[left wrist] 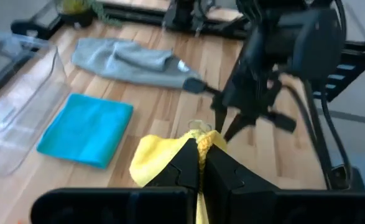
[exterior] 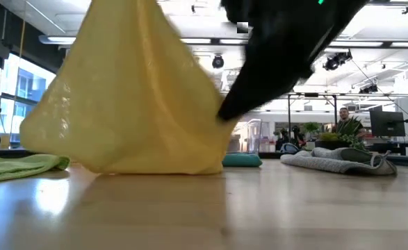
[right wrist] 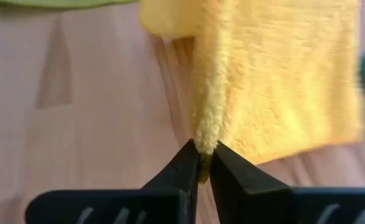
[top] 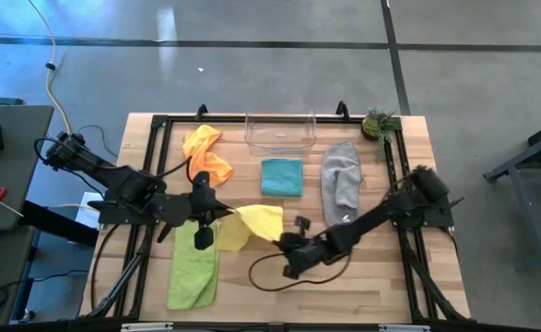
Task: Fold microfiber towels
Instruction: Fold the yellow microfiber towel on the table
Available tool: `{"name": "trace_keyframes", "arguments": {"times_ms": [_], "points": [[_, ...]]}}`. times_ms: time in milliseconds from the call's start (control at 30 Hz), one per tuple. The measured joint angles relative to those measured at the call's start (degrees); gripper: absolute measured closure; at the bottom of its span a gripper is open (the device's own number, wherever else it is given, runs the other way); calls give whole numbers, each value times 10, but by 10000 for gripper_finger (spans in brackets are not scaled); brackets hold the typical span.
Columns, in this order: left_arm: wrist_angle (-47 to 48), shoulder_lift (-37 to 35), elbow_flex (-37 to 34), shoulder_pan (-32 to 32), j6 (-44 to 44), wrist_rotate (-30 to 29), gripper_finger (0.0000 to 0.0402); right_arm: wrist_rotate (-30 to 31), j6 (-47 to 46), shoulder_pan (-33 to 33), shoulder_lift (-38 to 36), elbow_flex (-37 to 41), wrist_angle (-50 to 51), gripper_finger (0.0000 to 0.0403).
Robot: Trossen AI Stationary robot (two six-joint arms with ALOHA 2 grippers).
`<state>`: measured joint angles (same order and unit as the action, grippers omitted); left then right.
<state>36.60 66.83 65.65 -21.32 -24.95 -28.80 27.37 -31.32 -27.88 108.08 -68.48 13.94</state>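
High view: the soft yellow microfiber towel (top: 252, 224) is held up over the table's front-centre, between both arms. The left gripper (left wrist: 201, 163) is clamped on one edge, the right gripper (right wrist: 202, 163) pinched shut on another. Fold in hand; next, the held edges need laying over flat, judged.

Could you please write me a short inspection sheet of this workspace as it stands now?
Surface: wooden table, black frame.
Job's things: yellow towel lifted between both tools; teal towel folded; grey towel, orange towel, lime green towel lying loose.
Clutter: clear plastic bin; small plant.
Grippers: left tool and right tool each shut on the yellow towel.
Cables: black cable looped from the right arm's wrist.
Surroundings: person at the desks.
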Motion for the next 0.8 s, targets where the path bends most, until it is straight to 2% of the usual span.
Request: {"name": "trace_keyframes", "arguments": {"times_ms": [200,400,567,667,800], "points": [[27,-30,-1,-6,17,-3,401,66,-46,-34,-126,0,144,394],[22,-49,0,12,56,-15,401,114,-48,-31,-234,0,250,395],[22,-58,0,60,107,-14,401,135,-47,-3,-299,0,334,395],[22,-58,0,105,144,11,401,155,-40,21,-327,0,380,395],[-1,-58,-11,139,177,13,401,181,-29,40,-349,0,404,395]]}}
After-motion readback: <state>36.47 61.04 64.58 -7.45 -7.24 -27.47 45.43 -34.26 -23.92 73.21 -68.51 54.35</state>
